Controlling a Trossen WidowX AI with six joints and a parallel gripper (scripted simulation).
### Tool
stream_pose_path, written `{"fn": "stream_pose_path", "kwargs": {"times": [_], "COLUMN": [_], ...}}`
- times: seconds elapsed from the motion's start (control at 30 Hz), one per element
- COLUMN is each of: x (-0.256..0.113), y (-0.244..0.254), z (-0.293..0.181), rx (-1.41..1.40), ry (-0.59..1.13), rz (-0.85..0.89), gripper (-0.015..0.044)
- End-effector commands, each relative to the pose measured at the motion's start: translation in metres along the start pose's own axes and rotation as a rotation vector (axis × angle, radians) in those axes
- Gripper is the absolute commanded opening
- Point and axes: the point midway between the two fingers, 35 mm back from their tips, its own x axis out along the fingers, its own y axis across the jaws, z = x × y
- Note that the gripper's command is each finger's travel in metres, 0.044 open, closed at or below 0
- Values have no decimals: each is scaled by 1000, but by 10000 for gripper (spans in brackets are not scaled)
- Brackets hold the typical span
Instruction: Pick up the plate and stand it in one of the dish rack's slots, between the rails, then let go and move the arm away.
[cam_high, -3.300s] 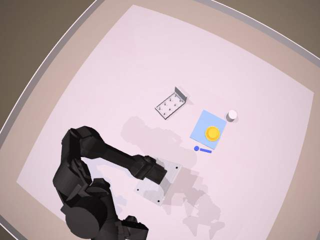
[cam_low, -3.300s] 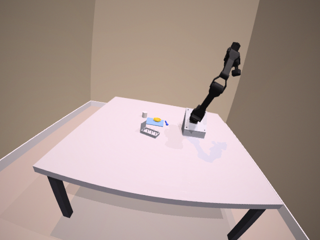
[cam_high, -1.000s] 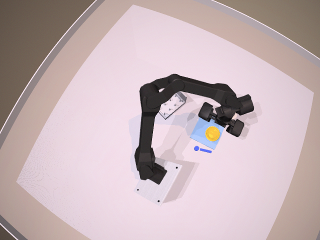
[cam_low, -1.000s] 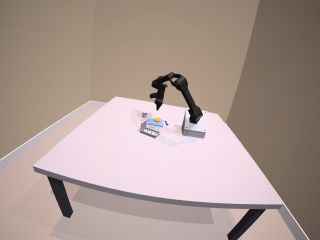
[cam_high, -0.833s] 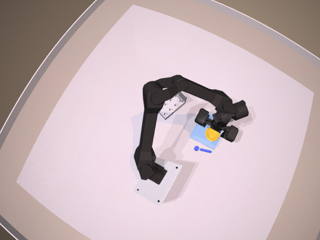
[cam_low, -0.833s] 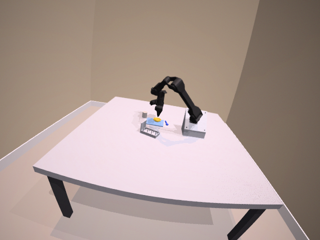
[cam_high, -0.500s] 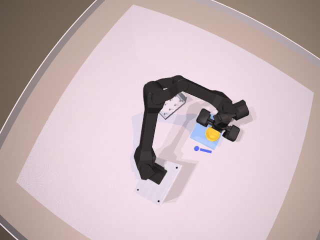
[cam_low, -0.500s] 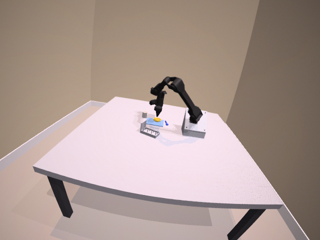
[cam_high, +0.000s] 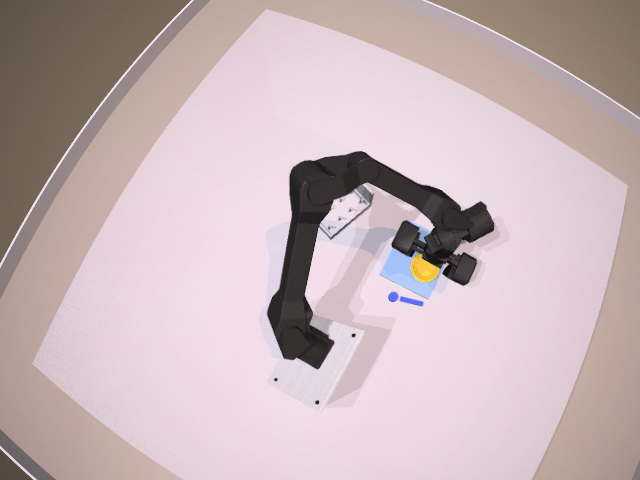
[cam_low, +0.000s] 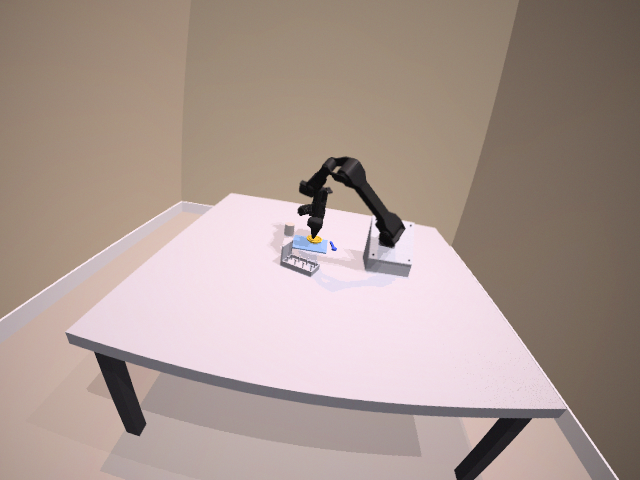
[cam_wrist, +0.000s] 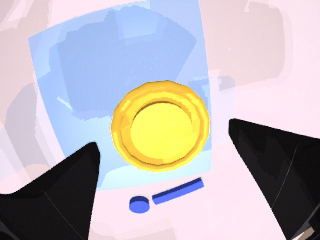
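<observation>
The yellow plate (cam_high: 424, 269) (cam_low: 314, 240) (cam_wrist: 161, 131) lies flat on the blue mat (cam_high: 397, 269) (cam_low: 305, 246) (cam_wrist: 90, 70). My gripper (cam_high: 435, 254) (cam_low: 313, 236) (cam_wrist: 164, 137) points down over the plate, open and empty. In the wrist view its fingers stand wide, one to each side of the plate with gaps. The grey dish rack (cam_high: 365, 194) (cam_low: 295, 268) has rows of small upright pegs and a taller end panel. The arm hides part of the rack in the top view. No plate stands in the part that shows.
A blue disc (cam_high: 392, 296) (cam_wrist: 139, 204) and a blue bar (cam_high: 411, 301) (cam_wrist: 178, 191) lie just beside the mat. A pale cup (cam_low: 289, 228) stands behind the mat in the exterior view. The arm's metal base (cam_high: 310, 382) (cam_low: 390, 266) is on the table.
</observation>
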Motion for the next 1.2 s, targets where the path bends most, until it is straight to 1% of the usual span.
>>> {"fn": "stream_pose_path", "kwargs": {"times": [0.0, 0.4, 0.5, 0.57, 0.77, 1.1, 1.17], "x": [11, 29, 30, 30, 30, 30, 30], "y": [0, 0, 1, 1, 1, 1, 0], "z": [-4, -6, -6, -6, -6, -6, -5], "rx": [10, 10, 10, 10, 10, 10, 10], "ry": [12, 13, 13, 13, 13, 13, 13], "rz": [11, 13, 13, 13, 13, 13, 13], "gripper": [400, 400, 400, 387, 387, 321, 268]}}
